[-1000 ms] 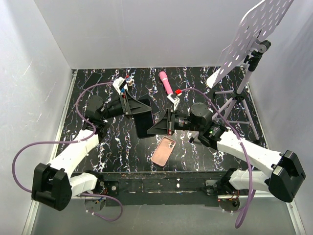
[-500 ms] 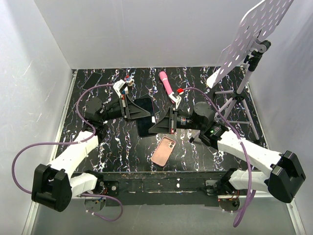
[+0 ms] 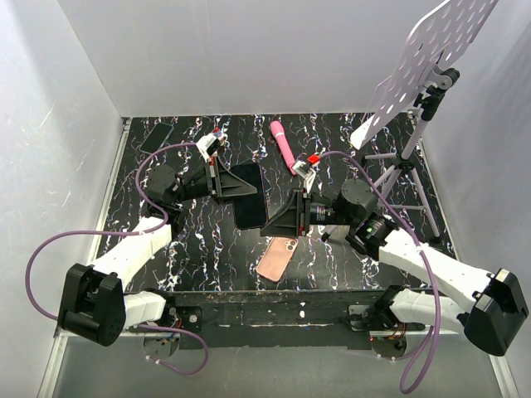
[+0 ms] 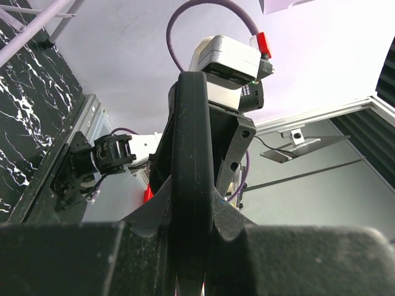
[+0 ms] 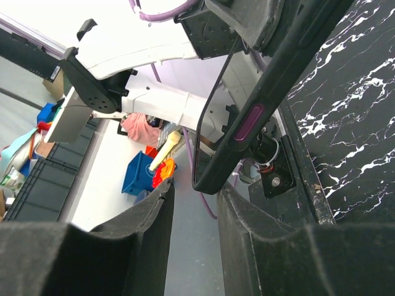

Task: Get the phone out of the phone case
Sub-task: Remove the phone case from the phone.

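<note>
One phone (image 3: 247, 197), still in its black case, was clamped by its edge in the left gripper (image 3: 231, 186), with the long axis running near-to-far. The right gripper (image 3: 270, 230) sat just off the phone's near corner, jaws slightly parted and gripping nothing. The pink phone case (image 3: 276, 259) lay flat just in front of it. A pink wand (image 3: 282, 139) and a tripod (image 3: 406, 170) were well clear, so nothing looked in the way.
</note>
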Motion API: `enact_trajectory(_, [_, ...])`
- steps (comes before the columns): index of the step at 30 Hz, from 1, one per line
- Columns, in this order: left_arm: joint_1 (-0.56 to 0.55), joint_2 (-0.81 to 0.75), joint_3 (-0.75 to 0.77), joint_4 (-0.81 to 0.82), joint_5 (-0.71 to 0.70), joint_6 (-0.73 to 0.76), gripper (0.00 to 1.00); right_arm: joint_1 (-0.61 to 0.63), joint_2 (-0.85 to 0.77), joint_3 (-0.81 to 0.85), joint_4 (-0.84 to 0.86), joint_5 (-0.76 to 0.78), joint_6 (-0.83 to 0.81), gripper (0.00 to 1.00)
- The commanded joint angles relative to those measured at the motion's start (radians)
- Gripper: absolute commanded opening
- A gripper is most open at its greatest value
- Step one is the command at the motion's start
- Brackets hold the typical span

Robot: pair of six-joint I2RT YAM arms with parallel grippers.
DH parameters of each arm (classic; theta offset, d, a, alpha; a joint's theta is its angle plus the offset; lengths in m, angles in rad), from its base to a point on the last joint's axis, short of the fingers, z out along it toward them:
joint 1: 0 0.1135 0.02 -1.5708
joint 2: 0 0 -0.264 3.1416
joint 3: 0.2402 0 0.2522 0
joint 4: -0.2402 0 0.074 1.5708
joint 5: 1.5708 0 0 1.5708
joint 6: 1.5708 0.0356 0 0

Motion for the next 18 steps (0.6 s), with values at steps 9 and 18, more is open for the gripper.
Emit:
enact_trajectory(9, [0.006,-0.055,0.023,0.012,0.017,0.023,0.0,0.005,0.058,0.067,0.086,-0.045,-0.025,0.38])
enact_trajectory(18, [0.004,-0.057,0.034,0.017,0.031,0.029,0.0,0.003,0.084,0.079,0.092,-0.048,-0.019,0.38])
